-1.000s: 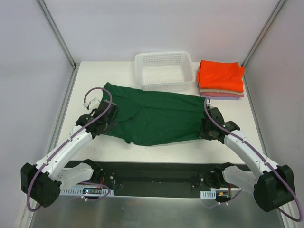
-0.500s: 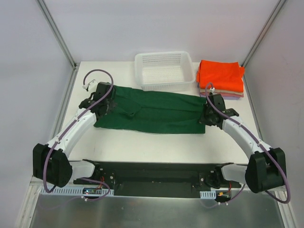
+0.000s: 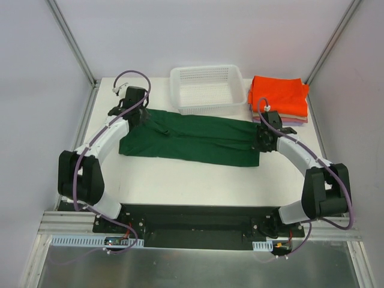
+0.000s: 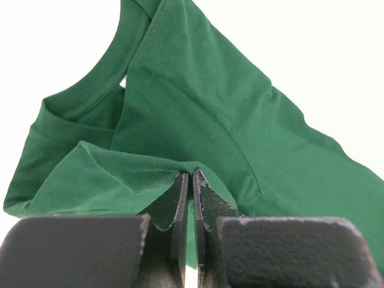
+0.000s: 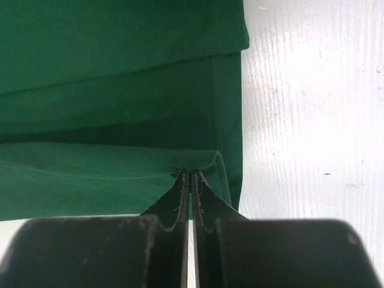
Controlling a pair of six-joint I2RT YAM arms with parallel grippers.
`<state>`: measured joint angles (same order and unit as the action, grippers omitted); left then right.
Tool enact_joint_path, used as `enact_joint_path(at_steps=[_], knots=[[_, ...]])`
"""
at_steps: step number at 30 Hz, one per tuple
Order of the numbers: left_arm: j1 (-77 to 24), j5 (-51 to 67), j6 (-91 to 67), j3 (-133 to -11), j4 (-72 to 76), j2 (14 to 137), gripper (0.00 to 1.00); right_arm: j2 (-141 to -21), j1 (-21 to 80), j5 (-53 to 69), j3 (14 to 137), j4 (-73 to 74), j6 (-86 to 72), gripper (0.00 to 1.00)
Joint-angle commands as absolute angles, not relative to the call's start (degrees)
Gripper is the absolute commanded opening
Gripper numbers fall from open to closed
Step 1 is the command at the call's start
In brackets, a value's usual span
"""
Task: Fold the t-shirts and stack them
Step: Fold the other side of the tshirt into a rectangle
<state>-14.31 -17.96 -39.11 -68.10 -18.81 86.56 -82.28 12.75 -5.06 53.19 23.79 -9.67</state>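
White table under pale walls carries a green t-shirt, stretched crosswise at mid-table. It looks like light, limp cloth, best pinched at its folded edges. The left fingers are clenched on a fold near the collar, and the right fingers on the hem end. Beyond sit a basket and an orange-topped stack.

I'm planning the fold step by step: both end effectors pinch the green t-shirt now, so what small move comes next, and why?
Probably lower both and open, laying the pinched edge down. The left end effector and right end effector each pinch a fold of the green t-shirt, which already lies doubled lengthwise.
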Motion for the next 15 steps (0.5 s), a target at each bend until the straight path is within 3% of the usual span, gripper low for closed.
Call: enact_joint_path(at_steps=[1,4,7,9,11,12,13,14,15], knots=[[-12.9,-17.3,-34.8,-74.1,-17.1,91.7,0.00,-84.4,11.9,-5.8,56.2,20.7,-8.8,0.00],[-12.5,-15.9,-33.7,-77.9,-17.1,96.6,0.03,-87.6,11.6,-5.5,57.7,17.9,-6.9,0.03],[-11.5,-15.7,-33.0,-82.1,-17.3,101.8,0.14,-92.4,11.3,-7.8,61.0,18.4,-6.6,0.11],[-10.0,-15.3,-33.1,-85.8,-17.8,104.9,0.17,-94.3,10.9,-11.3,63.5,18.4,-6.5,0.15],[-8.6,-13.8,-32.6,-90.3,-20.4,107.1,0.39,-94.8,10.9,-15.2,66.7,21.0,-7.0,0.34],[-8.3,-13.8,-33.0,-91.7,-21.9,107.4,0.60,-94.3,10.8,-15.5,67.8,22.0,-6.9,0.54],[-8.1,-13.3,-33.0,-92.2,-22.5,107.0,0.83,-93.3,11.0,-14.8,67.9,22.3,-6.8,0.65],[-8.1,-12.7,-33.1,-91.5,-22.7,105.7,0.97,-91.8,11.2,-13.9,67.2,22.1,-6.5,0.71],[-8.1,-11.0,-33.7,-89.8,-22.7,104.2,0.99,-90.1,11.6,-13.5,66.0,21.9,-6.3,0.79]])
